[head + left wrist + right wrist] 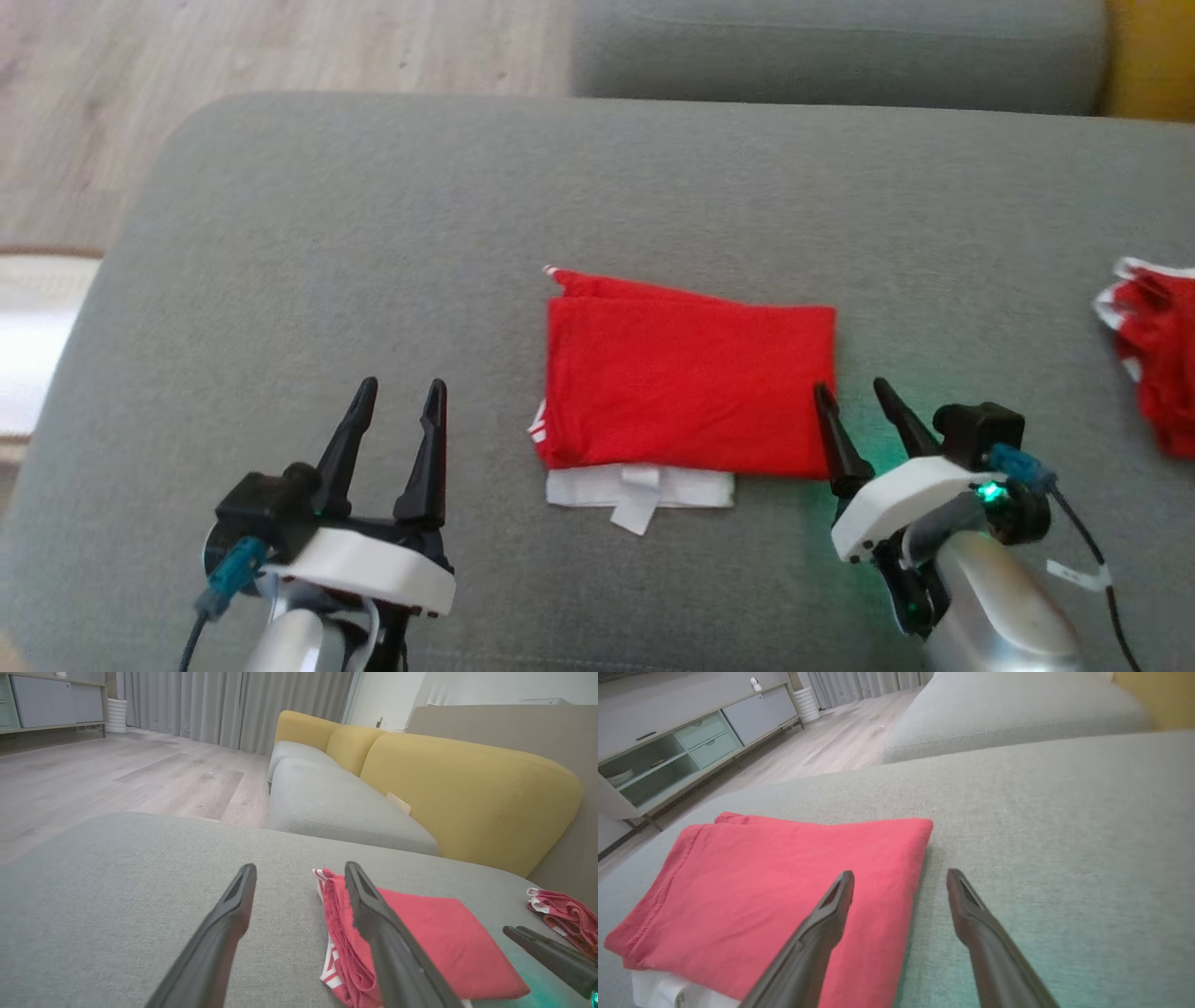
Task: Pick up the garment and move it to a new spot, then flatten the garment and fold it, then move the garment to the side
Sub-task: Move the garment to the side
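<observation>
1. The red garment [686, 383] lies folded into a neat rectangle at the middle of the grey sofa cushion [373, 233]. A white layer [639, 490] with a tag pokes out from under its near edge.
2. The right gripper [850, 386] sits at the garment's near right corner with its jaws spread, holding nothing. 1 finger lies over the red cloth and the other over bare cushion. Whether that finger touches the fabric cannot be told.
3. The left gripper [401, 385] is well apart to the garment's left, above the cushion. Its 2 fingers are parted and grasp nothing.
4. A 2nd red-and-white cloth [1153, 350] lies crumpled at the cushion's right edge, apart from the folded one.
5. Beyond the cushion are another grey seat [840, 47], yellow backrests [467, 788], a wood floor [187, 56] and a low cabinet [668, 751].
</observation>
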You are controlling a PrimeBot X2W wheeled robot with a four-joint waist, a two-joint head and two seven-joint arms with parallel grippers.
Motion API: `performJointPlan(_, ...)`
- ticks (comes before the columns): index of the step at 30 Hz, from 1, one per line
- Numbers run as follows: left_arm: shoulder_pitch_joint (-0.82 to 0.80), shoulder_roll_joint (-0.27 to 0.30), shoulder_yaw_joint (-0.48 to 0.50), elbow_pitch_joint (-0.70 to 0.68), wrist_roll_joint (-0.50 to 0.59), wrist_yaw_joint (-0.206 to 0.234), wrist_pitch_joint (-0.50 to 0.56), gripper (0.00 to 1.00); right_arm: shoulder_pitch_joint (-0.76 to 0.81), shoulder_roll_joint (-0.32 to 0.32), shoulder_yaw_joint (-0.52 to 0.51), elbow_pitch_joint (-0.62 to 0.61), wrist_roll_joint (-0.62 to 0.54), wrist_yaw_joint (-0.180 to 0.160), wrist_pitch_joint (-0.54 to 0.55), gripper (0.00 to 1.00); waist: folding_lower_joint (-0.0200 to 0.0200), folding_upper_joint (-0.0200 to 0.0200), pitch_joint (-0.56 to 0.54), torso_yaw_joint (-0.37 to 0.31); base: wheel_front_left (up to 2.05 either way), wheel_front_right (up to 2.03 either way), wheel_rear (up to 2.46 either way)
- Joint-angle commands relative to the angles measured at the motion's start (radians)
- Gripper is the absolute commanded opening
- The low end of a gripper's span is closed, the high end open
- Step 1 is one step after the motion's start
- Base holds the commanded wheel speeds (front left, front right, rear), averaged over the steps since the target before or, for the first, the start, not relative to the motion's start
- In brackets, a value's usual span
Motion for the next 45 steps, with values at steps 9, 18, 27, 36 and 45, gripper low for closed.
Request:
performJointPlan(9, -0.060, 0.003, 0.007, -0.025, -0.018, 0.006, -0.006, 1.00, -0.147, 0.001, 0.083, 0.214, 0.200, -0.001, 0.063, 1.00, 0.0000, 0.0000, 0.047, 0.087, 0.00, 0.00, 0.00)
performJointPlan(18, -0.060, 0.003, 0.015, -0.020, -0.003, 0.009, -0.006, 1.00, -0.215, 0.001, 0.209, 0.314, 0.182, -0.001, 0.027, 0.00, 0.0000, 0.0000, 0.046, 0.052, 0.00, 0.00, 0.00)
performJointPlan(27, -0.056, 0.003, 0.015, -0.031, -0.004, 0.005, -0.006, 1.00, -0.305, -0.003, 0.272, 0.330, 0.007, -0.001, -0.037, 0.00, 0.0000, 0.0000, 0.017, -0.061, 0.00, 0.00, 0.00)
performJointPlan(36, -0.059, 0.003, 0.007, -0.042, -0.001, 0.005, -0.006, 1.00, -0.427, -0.159, 0.331, 0.265, -0.116, -0.001, -0.022, 0.00, 0.0000, 0.0000, 0.024, -0.185, 0.00, 0.00, 0.00)
performJointPlan(45, -0.084, 0.003, -0.002, -0.039, 0.011, -0.003, -0.006, 1.00, -0.510, -0.407, 0.350, 0.196, -0.095, -0.001, 0.052, 0.00, 0.0000, 0.0000, 0.083, -0.225, 0.00, 0.00, 0.00)
